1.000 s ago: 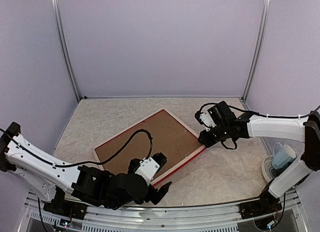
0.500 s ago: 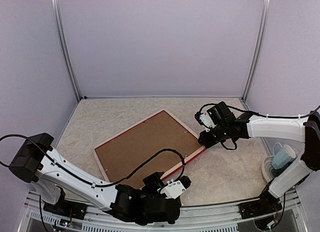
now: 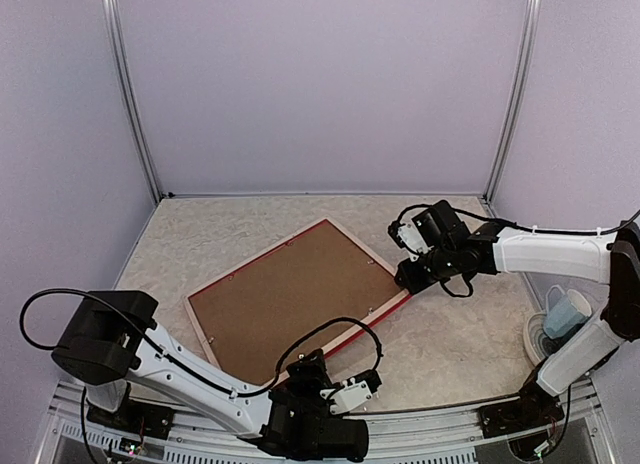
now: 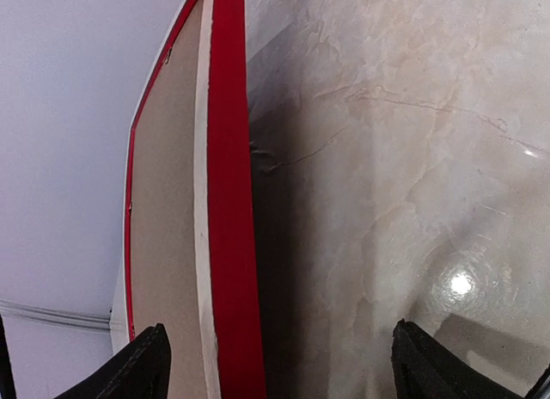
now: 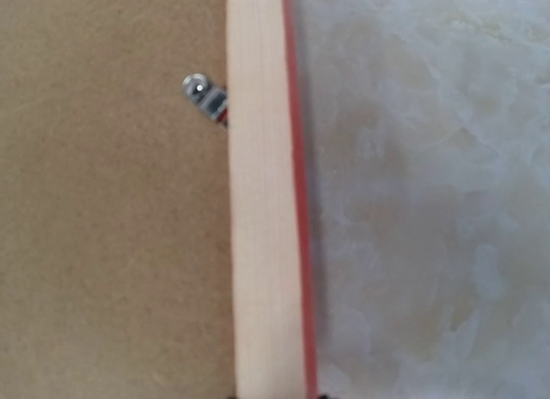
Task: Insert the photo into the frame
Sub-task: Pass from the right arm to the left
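The frame (image 3: 372, 318) lies face down on the marble table, red face downward, pale wood rim up, with the brown backing board (image 3: 290, 294) in it. Its right edge is raised a little. My right gripper (image 3: 410, 276) is shut on that rim at the right corner; the right wrist view shows the wood rim (image 5: 262, 244) running between the fingertips. My left gripper (image 4: 279, 373) is open and empty, low by the frame's near edge (image 4: 228, 201), straddling it without touching; it also shows in the top view (image 3: 368, 380). The photo is not in view.
A small metal tab (image 5: 204, 94) sits on the backing board (image 5: 112, 227) by the rim. A blue-and-white cup (image 3: 566, 312) stands on a white dish at the table's right edge. Lilac walls and metal posts enclose the table.
My left arm has swung off the frame's near corner, down and to the right, toward the table's front edge. The right gripper and the frame have stayed put.
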`<move>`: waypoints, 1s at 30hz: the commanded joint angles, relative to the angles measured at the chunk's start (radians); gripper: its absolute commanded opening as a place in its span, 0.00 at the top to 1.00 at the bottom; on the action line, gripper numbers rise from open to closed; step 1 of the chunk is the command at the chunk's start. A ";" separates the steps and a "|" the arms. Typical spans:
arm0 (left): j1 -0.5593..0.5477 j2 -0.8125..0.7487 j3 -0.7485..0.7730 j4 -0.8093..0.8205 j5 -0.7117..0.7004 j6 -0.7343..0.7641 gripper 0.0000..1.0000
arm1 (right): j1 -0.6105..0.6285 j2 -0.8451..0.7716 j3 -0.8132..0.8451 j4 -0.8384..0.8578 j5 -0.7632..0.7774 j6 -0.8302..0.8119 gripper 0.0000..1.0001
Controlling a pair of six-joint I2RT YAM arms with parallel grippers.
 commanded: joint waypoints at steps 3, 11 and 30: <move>0.015 0.023 0.021 -0.063 -0.082 0.002 0.17 | 0.013 0.000 0.049 0.064 -0.035 0.031 1.00; 0.052 0.007 -0.007 -0.100 -0.106 -0.033 0.26 | 0.015 0.001 0.049 0.062 -0.034 0.030 1.00; 0.073 -0.008 -0.019 -0.091 -0.103 -0.033 0.86 | 0.021 0.002 0.026 0.063 -0.055 0.035 1.00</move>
